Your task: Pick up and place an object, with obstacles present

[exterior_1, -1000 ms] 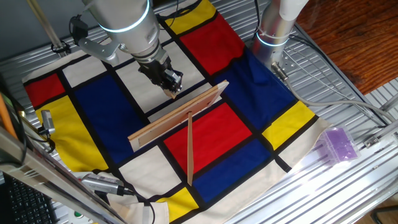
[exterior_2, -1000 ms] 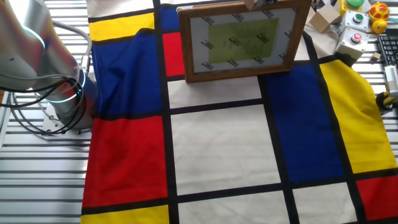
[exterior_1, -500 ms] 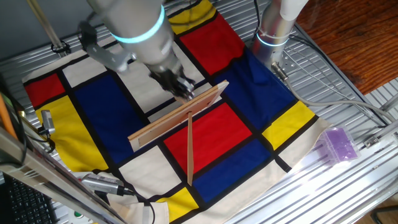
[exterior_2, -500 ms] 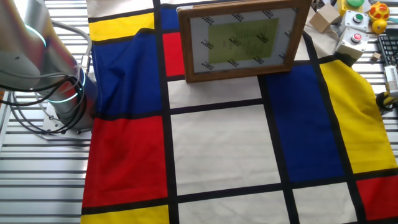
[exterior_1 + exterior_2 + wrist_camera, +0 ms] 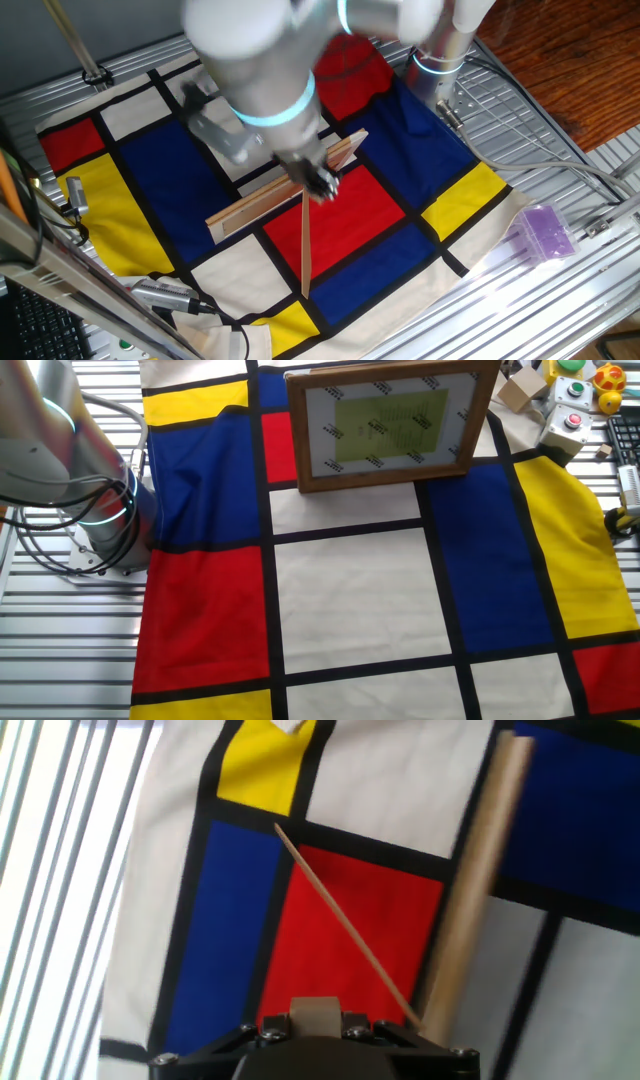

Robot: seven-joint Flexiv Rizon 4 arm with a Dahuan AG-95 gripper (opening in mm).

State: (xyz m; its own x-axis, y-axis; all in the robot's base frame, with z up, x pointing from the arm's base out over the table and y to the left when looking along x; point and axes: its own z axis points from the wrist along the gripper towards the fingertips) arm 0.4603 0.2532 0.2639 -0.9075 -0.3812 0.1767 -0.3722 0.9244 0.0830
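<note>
Gripper hangs over the T of obstacles, blurred in one fixed view, right at the junction where the standing picture frame meets its thin support leg. In the hand view a small tan wooden block sits between the fingers – jaws look closed onto it, opening about the block's own width. So the object is in the gripper, off the desk.

Key relation – from the gripper, the frame runs past on the right side of the hand view, long axis roughly along the viewing direction, and the leg cuts diagonally ahead, ending just beside the fingers. The red cloth patch lies straight ahead and below, between the two.

The other fixed view shows only the cloth and the picture frame; no gripper there.

Likely step: carrying the block across the frame toward the red patch side. Risk: clipping the leg on descent.
</note>
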